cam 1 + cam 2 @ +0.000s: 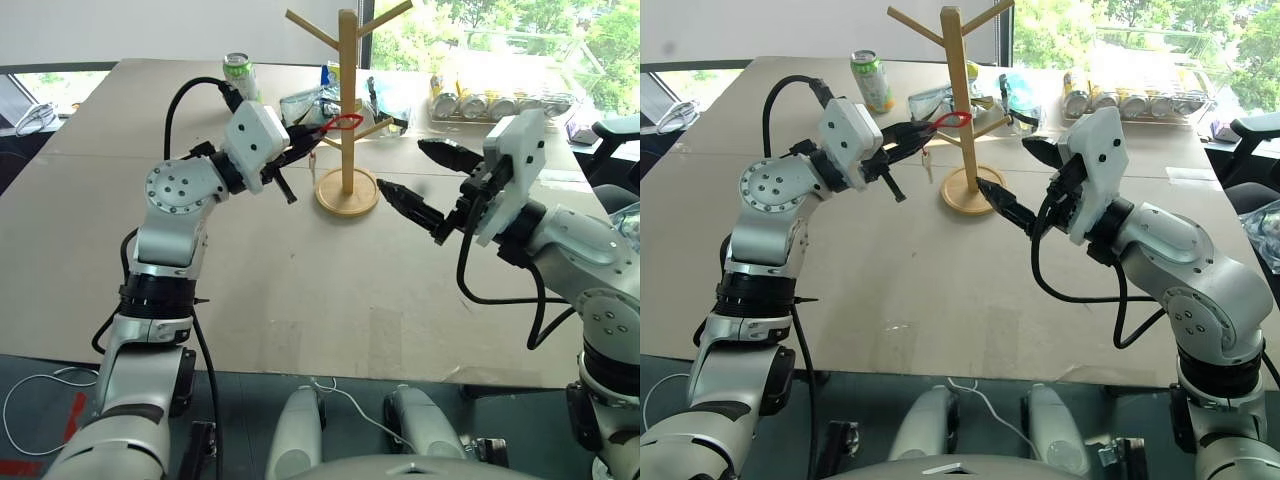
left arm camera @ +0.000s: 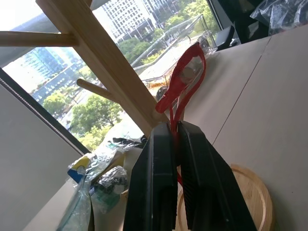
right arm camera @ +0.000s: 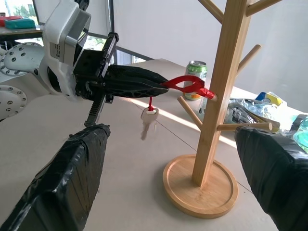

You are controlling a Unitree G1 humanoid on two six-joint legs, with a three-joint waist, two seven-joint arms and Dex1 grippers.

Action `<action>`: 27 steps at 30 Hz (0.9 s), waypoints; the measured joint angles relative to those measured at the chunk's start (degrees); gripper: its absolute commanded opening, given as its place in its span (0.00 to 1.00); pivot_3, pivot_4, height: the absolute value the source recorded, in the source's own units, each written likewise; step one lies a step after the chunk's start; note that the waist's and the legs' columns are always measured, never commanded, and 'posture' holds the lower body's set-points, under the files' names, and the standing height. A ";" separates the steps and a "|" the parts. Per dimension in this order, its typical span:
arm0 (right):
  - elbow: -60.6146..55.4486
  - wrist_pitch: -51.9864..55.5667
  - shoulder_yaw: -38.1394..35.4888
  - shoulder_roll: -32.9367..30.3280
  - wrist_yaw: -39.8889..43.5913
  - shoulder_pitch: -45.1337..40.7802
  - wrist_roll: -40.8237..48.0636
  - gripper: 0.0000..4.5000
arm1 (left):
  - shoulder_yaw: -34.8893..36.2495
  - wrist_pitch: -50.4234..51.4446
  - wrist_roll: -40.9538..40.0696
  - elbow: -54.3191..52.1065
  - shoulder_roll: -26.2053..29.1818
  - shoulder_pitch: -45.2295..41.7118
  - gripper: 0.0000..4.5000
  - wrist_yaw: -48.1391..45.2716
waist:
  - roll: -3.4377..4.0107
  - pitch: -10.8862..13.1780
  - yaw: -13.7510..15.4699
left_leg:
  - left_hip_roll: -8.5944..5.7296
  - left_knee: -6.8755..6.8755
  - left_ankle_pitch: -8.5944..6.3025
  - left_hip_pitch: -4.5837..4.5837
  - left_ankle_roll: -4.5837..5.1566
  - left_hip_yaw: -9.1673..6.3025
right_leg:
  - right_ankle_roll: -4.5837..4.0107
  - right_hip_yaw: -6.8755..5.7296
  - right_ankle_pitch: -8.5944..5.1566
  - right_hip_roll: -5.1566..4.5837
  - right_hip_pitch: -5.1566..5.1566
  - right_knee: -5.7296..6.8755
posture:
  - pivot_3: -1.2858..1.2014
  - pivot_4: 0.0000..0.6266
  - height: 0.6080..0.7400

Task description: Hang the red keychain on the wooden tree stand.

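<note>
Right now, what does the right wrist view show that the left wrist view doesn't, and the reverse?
Right wrist view: the small silver key dangling below the left gripper, the green drink can, and the right gripper's open black fingers.

Left wrist view: city buildings and trees beyond the window.

Both: the red strap keychain pinched in the left gripper's shut fingers, its loop at a peg of the light-wood tree stand.

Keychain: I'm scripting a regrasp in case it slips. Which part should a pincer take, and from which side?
Take the keychain by the strap's near end, as the left pincer does, coming level from the side away from the stand. That leaves the loop's far end open toward the peg, and the key dangles clear below.
</note>
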 measured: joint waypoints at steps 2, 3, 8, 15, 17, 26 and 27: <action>0.00 0.00 0.00 0.00 -0.06 0.03 0.17 1.00 | -0.01 -0.11 0.62 0.37 -0.01 0.00 0.02 0.06 | 0.00 0.00 0.01 | 0.00 0.00 0.00 0.00 0.00 0.00 | 0.00 0.00 0.00 0.00 0.00 0.00 | 0.52 0.24 0.94; -0.01 0.00 0.00 0.00 -0.09 0.03 0.31 1.00 | -0.02 -0.33 1.01 0.61 -0.01 -0.01 0.02 0.13 | 0.00 0.00 0.01 | 0.00 0.00 0.00 0.00 0.00 0.00 | 0.00 0.00 0.00 0.00 0.00 0.00 | 0.52 0.24 0.94; -0.01 0.00 0.00 0.00 -0.41 0.04 0.61 1.00 | -0.36 -1.50 2.43 2.51 -0.15 -0.23 0.02 0.49 | 0.00 0.00 0.01 | 0.00 0.00 0.00 0.00 0.00 0.00 | 0.00 0.00 0.00 0.00 0.00 0.00 | 0.52 0.24 0.94; -0.02 0.01 0.01 0.00 -1.22 0.06 0.87 1.00 | -1.56 -3.04 4.28 4.56 -1.07 -1.08 0.02 1.29 | 0.00 0.00 0.04 | 0.00 0.00 0.00 -0.01 0.00 0.00 | 0.00 0.00 0.00 0.00 0.00 0.00 | 0.52 0.24 0.94; -0.02 0.01 0.02 0.00 -1.25 0.06 0.90 1.00 | -1.62 -3.42 3.98 4.56 -1.55 -1.60 0.02 1.26 | 0.00 0.00 0.05 | 0.00 0.00 0.00 -0.01 0.00 0.00 | 0.00 0.00 0.00 0.00 0.00 0.00 | 0.52 0.24 0.94; -0.02 0.00 0.07 -0.01 -1.28 0.23 0.87 1.00 | -1.49 -3.78 0.88 3.84 -2.21 -2.65 0.02 0.68 | 0.00 0.00 -0.01 | 0.00 0.00 0.00 -0.01 0.00 0.00 | 0.00 0.00 0.00 0.00 0.00 0.00 | 0.52 0.24 0.94; -0.02 0.00 0.07 -0.01 -1.28 0.24 0.86 1.00 | -1.49 -3.78 0.86 3.52 -2.08 -2.60 0.02 0.59 | 0.00 0.00 0.00 | 0.00 0.00 0.00 -0.01 0.00 0.00 | 0.00 0.00 0.00 0.00 0.00 0.00 | 0.52 0.24 0.94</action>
